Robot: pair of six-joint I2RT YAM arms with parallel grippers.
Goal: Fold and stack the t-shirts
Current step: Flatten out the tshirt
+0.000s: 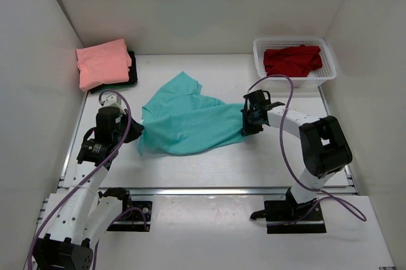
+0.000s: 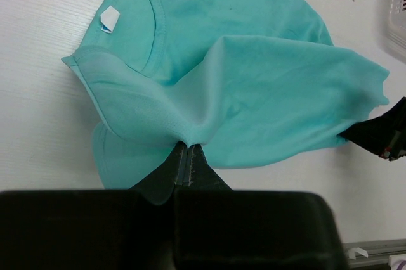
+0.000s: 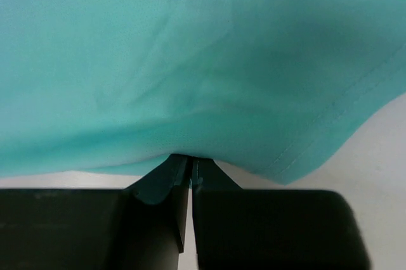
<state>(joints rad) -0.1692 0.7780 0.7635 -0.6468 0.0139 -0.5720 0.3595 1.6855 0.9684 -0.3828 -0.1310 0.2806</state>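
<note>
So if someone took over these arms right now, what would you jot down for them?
Left gripper: shut on the teal t-shirt, one side.
Right gripper: shut on the opposite side.
Shirt is mid-table, partly doubled over, not yet neatly folded.
Done: salmon pink t-shirt folded, stacked on the dark t-shirt, far left corner.
Left: finish and stack the teal; red t-shirt sits in the white basket, far right.

teal t-shirt (image 1: 190, 124), salmon pink t-shirt (image 1: 101, 62), red t-shirt (image 1: 292, 59), white basket (image 1: 327, 70)
</note>
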